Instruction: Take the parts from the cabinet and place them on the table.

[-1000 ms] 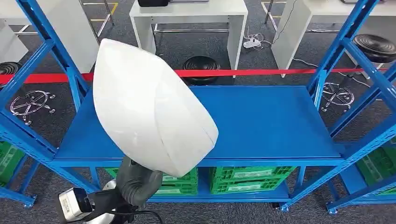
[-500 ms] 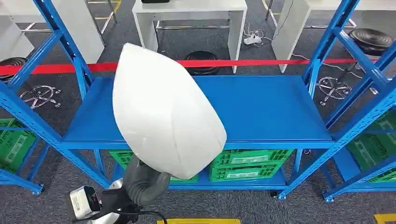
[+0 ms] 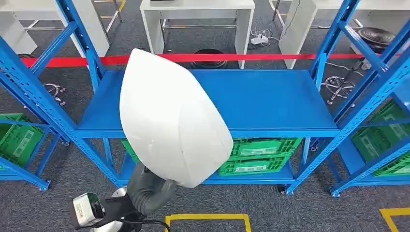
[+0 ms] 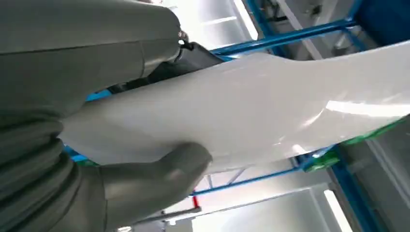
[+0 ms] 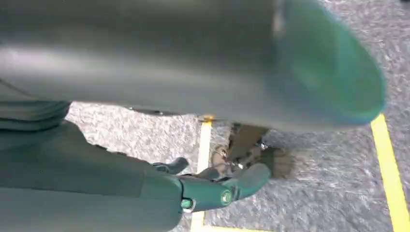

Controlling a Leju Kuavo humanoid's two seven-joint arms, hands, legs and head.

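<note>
A large white curved shell part (image 3: 169,116) stands tilted in front of me, hiding much of the blue rack's left half. My left hand (image 3: 147,186) grips it at its lower edge; in the left wrist view the thumb (image 4: 159,174) presses on the white part (image 4: 251,111) from one side and the fingers are hidden behind it. My right hand (image 5: 212,186) hangs beside my body over the grey carpet, fingers loosely apart and holding nothing.
The blue rack's middle shelf (image 3: 270,101) is bare. Green crates (image 3: 258,157) sit on the shelf below it. More blue racks with green crates flank it. Yellow floor lines (image 3: 208,217) lie near me. Red tape (image 3: 270,57) and white tables (image 3: 198,9) lie beyond.
The whole view has shifted: the rack sits higher and farther off, and yellow floor lines have come into sight below. The white part stays in my left hand.
</note>
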